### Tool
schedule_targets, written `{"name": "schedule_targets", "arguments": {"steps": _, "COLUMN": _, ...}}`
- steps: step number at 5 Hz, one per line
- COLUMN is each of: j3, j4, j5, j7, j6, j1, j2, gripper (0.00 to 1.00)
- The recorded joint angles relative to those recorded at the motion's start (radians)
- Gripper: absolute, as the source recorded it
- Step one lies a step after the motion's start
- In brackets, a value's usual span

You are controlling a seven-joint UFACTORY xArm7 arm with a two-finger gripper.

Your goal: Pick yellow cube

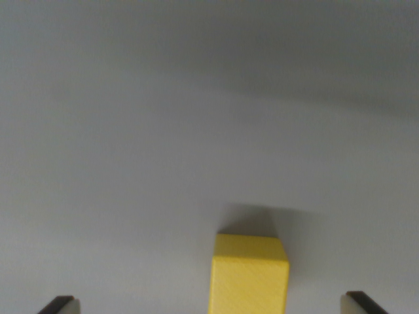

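Writing/labels: no brand, label or lettering can be read on the yellow cube (249, 275) or on the surface (196, 131); the cube's faces show only fine diagonal print lines.

Gripper (213, 304): only the two fingertips show, at the bottom edge of the wrist view.

Fingers: one tip (60, 305) lies well to the cube's left in the wrist view, the other (364, 303) well to its right. The jaws stand wide apart, with clear surface between each tip and the cube. Neither tip touches the cube; nothing is held.

Cube position: resting on the pale grey surface, between the two fingertips, slightly nearer the right-hand tip. Its lower part is cut off by the bottom edge.

Cube orientation: upright, top face level, one broad face toward the camera, edges roughly square to the line between the tips. Long axis: cannot tell, as the lower part is out of view.

Shadow (252, 219): dark patch on the surface just beyond the cube's far top edge.
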Motion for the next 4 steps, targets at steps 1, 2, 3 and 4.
{"name": "schedule_targets", "arguments": {"steps": 1, "j3": -0.002, "j4": -0.032, "j5": -0.0004, "j7": -0.006, "j6": -0.046, "j1": 0.0005, "j2": 0.018, "gripper": 0.00}}
{"name": "schedule_targets", "arguments": {"steps": 2, "j3": -0.002, "j4": -0.032, "j5": -0.0004, "j7": -0.006, "j6": -0.046, "j1": 0.0005, "j2": 0.018, "gripper": 0.00}}
{"name": "schedule_targets", "arguments": {"steps": 3, "j3": -0.004, "j4": -0.064, "j5": -0.0008, "j7": -0.012, "j6": -0.090, "j1": 0.0010, "j2": 0.035, "gripper": 0.00}}
{"name": "schedule_targets", "arguments": {"steps": 4, "j3": -0.004, "j4": -0.064, "j5": -0.0008, "j7": -0.012, "j6": -0.090, "j1": 0.0010, "j2": 0.035, "gripper": 0.00}}
